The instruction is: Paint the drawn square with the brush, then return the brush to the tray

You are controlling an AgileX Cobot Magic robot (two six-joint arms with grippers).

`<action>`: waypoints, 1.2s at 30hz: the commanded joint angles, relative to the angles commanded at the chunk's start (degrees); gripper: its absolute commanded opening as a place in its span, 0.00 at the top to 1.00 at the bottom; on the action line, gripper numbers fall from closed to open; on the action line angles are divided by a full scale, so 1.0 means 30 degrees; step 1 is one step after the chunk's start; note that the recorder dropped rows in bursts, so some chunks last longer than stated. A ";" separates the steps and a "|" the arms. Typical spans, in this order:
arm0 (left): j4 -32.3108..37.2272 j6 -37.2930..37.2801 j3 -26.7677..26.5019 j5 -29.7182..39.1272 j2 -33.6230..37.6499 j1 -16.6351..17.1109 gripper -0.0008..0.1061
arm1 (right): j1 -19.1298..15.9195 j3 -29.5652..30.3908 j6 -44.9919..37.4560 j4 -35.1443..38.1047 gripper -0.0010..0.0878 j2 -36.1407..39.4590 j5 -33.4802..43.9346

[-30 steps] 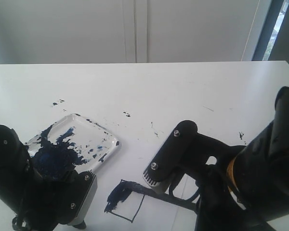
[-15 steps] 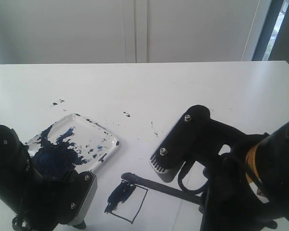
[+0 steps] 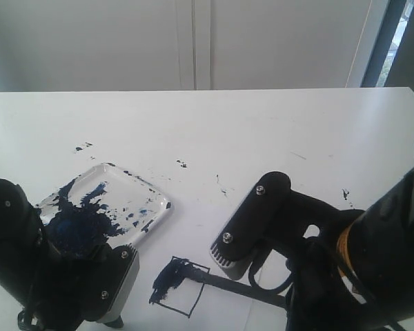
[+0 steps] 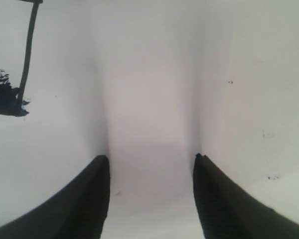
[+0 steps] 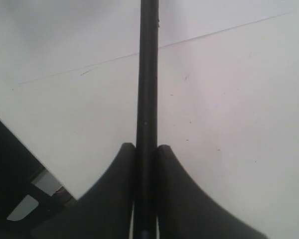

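Observation:
The drawn square [image 3: 180, 287] lies on white paper near the front, its left part smeared dark blue. The brush [image 3: 228, 283] slants across it, and its dark tip [image 3: 177, 264] rests at the square's far left corner. My right gripper [image 5: 146, 147] is shut on the brush [image 5: 147, 74], whose shaft runs straight out between the jaws. In the exterior view those fingers are hidden behind the wrist housing [image 3: 252, 224]. The tray [image 3: 149, 199], blotched with dark blue paint, sits to the left of the square. My left gripper [image 4: 150, 157] hangs open over bare paper, beside one edge of the square [image 4: 29, 50].
The left arm [image 3: 55, 276] covers the tray's near corner. Small paint specks [image 3: 181, 164] dot the table beyond the tray, with more at the left [image 3: 83, 147] and right [image 3: 345, 194]. A white wall [image 3: 193, 41] stands behind the table's far edge.
The right arm lifted and pulled the brush tip up off the square's corner, then came back down; the tip now rests at that corner again. The left arm has not moved.

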 joint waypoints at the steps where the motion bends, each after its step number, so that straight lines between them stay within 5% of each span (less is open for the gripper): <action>1: 0.0000 0.0000 0.0000 0.0000 0.0000 0.0000 0.47 | 0.0000 0.0000 0.0051 -0.0093 0.99 0.0000 0.0000; 10: 0.0000 -0.0464 0.0000 -0.0237 -0.0620 0.0000 0.47 | 0.0000 0.0000 0.0093 0.0374 0.99 0.0000 0.0255; 25: -0.1325 -1.1189 0.0000 -0.1764 -0.3111 0.0000 0.47 | 0.0000 0.0000 0.0097 0.0305 0.99 -0.0167 -0.0870; 36: -0.2109 -1.6048 0.0143 -0.2938 -0.3111 -0.0066 0.50 | 0.0000 -0.0258 0.0135 -0.0202 0.99 -0.2398 -0.1346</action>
